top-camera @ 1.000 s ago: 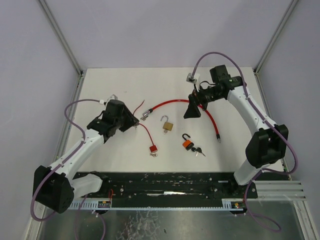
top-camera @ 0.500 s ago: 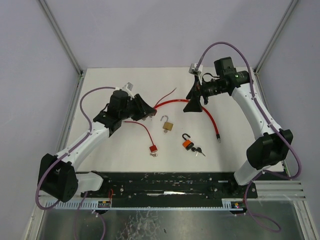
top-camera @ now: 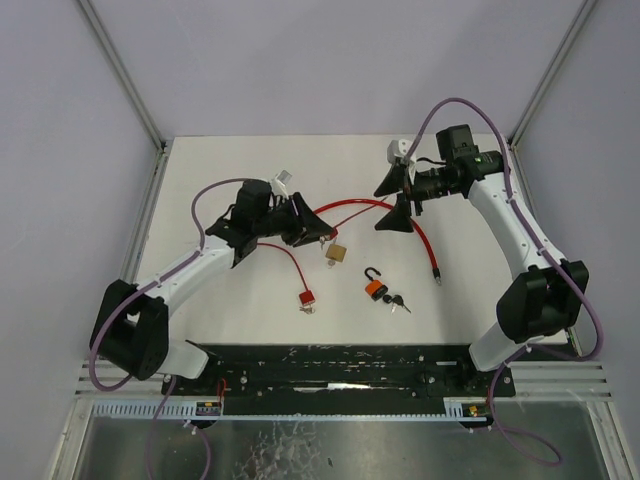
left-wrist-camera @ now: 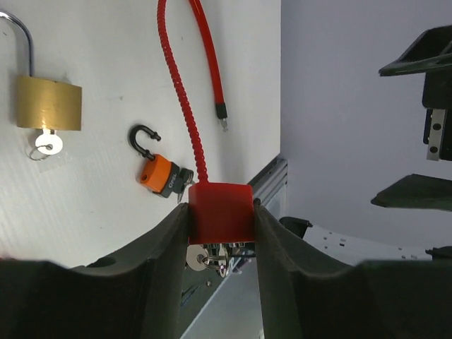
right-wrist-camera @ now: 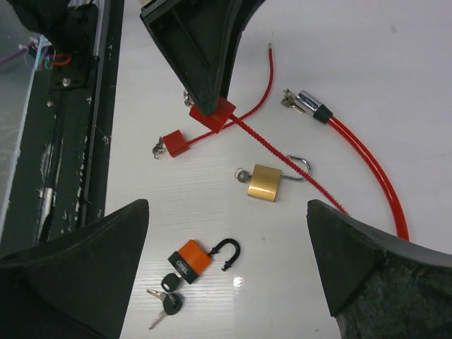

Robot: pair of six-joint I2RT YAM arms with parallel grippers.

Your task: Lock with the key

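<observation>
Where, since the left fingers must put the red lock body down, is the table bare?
Bare: the far strip of table along the back wall, and the near-left patch between the small red padlock and the left arm. Crowded: the middle, where brass padlock, orange padlock, keys and red cable lie close together.

The left arm and right arm share white link shells and black joint housings; a purple cable loops along each; the left end effector and right end effector carry matte black, wedge-shaped fingers.
</observation>
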